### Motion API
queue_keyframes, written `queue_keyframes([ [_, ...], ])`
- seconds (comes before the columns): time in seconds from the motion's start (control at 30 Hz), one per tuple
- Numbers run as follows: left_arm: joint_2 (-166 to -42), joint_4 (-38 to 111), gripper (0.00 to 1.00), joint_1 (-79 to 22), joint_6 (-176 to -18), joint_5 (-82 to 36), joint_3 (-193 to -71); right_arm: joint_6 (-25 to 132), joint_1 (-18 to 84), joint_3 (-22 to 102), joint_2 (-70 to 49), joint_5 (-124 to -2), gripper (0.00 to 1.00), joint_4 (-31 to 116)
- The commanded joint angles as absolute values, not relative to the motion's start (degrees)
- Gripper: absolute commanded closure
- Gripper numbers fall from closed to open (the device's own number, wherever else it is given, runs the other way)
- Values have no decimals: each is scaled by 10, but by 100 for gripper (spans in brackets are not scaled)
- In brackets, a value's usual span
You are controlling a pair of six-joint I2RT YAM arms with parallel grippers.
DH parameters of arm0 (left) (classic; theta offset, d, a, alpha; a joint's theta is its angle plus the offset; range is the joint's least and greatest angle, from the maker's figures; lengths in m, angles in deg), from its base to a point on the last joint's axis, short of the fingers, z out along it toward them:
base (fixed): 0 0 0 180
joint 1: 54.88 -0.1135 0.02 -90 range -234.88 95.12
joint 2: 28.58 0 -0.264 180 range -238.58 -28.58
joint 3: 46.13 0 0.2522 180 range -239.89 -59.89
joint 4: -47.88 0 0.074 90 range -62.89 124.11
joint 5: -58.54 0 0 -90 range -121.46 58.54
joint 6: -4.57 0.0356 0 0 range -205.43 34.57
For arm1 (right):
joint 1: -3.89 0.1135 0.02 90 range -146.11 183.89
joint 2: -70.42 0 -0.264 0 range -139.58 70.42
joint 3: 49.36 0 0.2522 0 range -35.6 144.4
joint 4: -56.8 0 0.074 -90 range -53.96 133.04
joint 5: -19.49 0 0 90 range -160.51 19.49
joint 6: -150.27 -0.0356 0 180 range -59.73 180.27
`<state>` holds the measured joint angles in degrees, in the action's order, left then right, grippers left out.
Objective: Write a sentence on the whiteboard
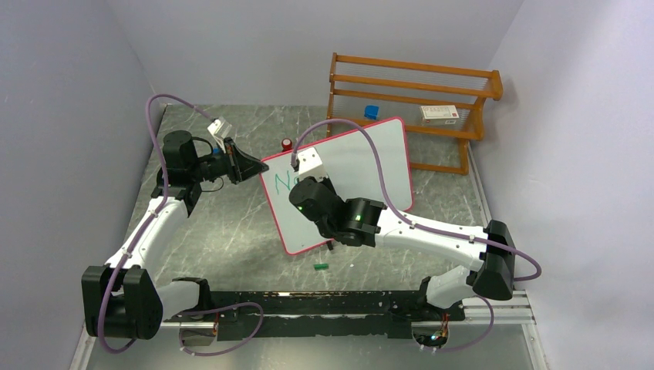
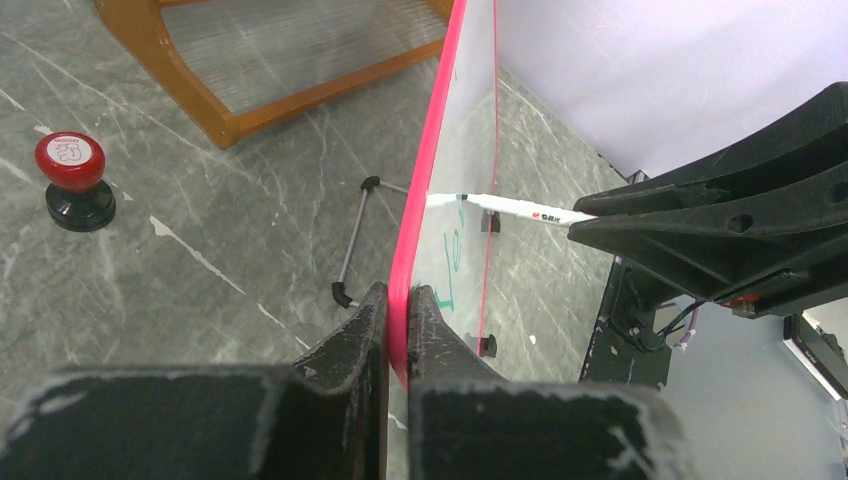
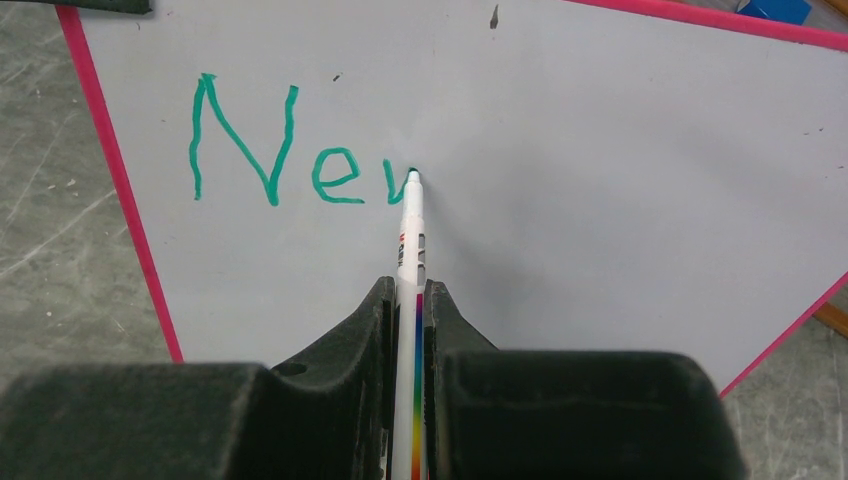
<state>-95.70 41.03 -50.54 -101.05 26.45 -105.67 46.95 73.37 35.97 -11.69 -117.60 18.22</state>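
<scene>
Left wrist first: the left tool (image 2: 398,300) was clamped hard on the pink-red rim of the whiteboard (image 2: 428,160), one finger on each side of the edge. The board was seen almost edge-on, standing on the grey marbled tabletop (image 2: 200,270). A white marker (image 2: 520,208) pointed in from the right, its tip on the board's face. Behind the board a black-tipped wire foot (image 2: 352,245) rested on the tabletop. Further off sat a red-capped knob (image 2: 70,165) on a black base, with a wooden rack (image 2: 230,100) beyond it.

Over to the right wrist: the right tool (image 3: 408,295) was closed on the marker's barrel, fingers pressed to both sides, the marker pointing straight ahead. The sentence (image 3: 240,145) sat near the board's upper left corner in green, reading "Ne" plus the first stroke of another letter. The marker's tip touched the end of that stroke.

And from above: the whiteboard stood tilted in the middle of the tabletop, the left tool gripping its left edge and the right arm reaching across its lower half. A small green cap (image 1: 321,267) lay on the tabletop just off the board's near corner. The rack stood at the back right, with a small box (image 1: 439,114) on its shelf and a blue thing (image 1: 372,111) just behind the board's top edge
</scene>
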Motion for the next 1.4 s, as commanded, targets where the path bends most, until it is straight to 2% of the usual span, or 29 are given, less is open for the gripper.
queue_keyframes([
  [0.0, -964, 386, 95, -498, -973, 260, -1051, 452, 728, 356, -104, -1175, 100, 165],
  [0.53, -965, 384, 95, -498, -972, 258, -1051, 426, 728, 342, -97, -1168, 100, 141],
  [1.37, -967, 386, 95, -498, -972, 262, -1051, 466, 724, 351, -101, -1193, 100, 198],
])
